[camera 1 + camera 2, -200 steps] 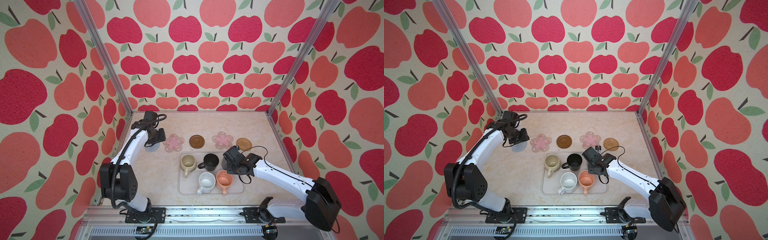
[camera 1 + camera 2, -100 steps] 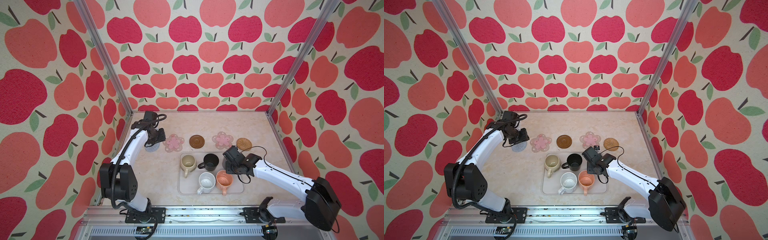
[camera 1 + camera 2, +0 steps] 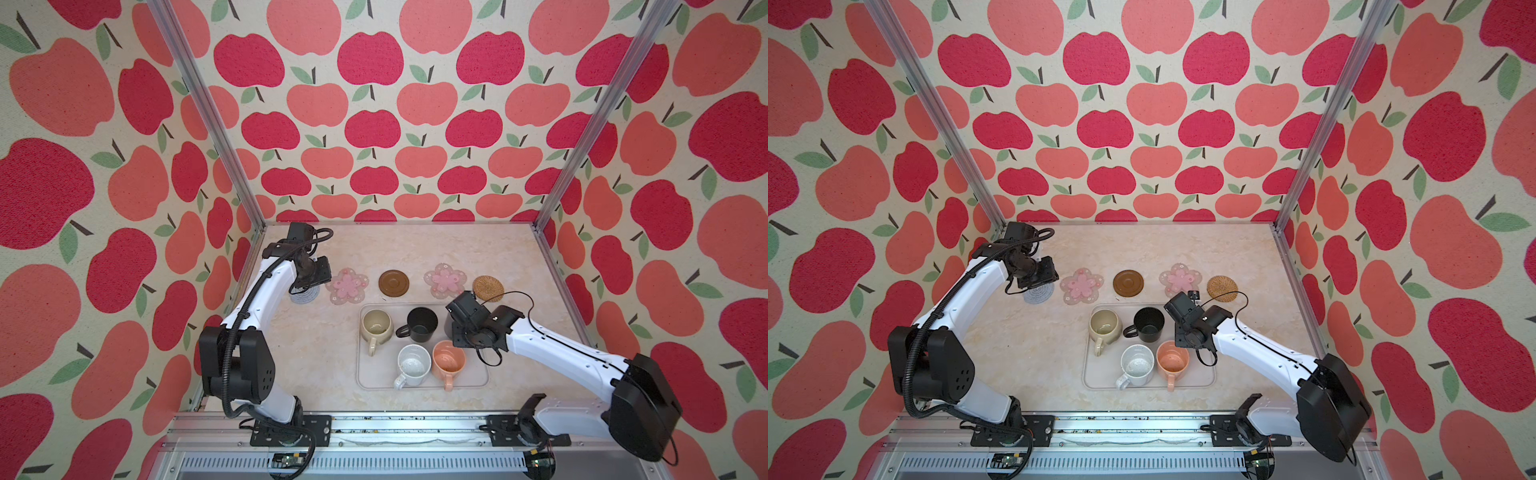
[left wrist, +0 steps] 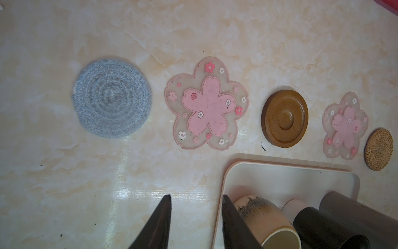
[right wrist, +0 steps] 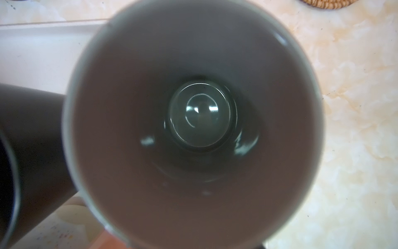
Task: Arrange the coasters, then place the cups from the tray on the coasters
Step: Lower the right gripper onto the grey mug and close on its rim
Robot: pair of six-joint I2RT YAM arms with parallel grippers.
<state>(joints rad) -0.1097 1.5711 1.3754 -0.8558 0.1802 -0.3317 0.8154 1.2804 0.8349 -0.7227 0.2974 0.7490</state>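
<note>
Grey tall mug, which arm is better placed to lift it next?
Probably right: the right pincer sits directly over the grey tall mug, its wrist view looking straight into it. The left pincer hangs empty by the grey coaster, farther away.

One grey coaster (image 4: 112, 98); pink flower-print coaster (image 4: 206, 103); brown coaster (image 4: 285, 118); tan woven coaster (image 4: 378, 149); red apple-print walls (image 3: 374, 124).

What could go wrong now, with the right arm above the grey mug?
1. The grey mug stands close beside the black mug; lifting it could knock that one.
2. The rattan coaster looks small, so a tall mug set off-centre might tip.
3. The right jaws are hidden, so the grip cannot be checked; the mug might slip.
</note>
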